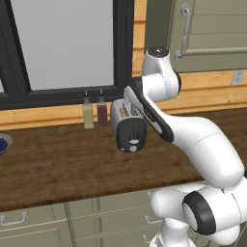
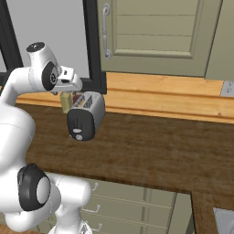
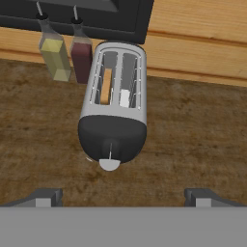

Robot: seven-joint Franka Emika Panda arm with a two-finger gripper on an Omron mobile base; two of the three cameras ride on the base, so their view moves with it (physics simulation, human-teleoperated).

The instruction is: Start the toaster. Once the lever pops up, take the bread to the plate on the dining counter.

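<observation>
With the pincer wide and empty above the toaster, which stood on the tabletop beside two bottles, you needed to descend squarely onto the lever and press straight down.

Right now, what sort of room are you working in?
A kitchen, by the look of it: a toaster with bread in one slot stands on a dark wood worktop with green drawer cabinets under it, and two slim bottles stand beside it below a window.
</observation>
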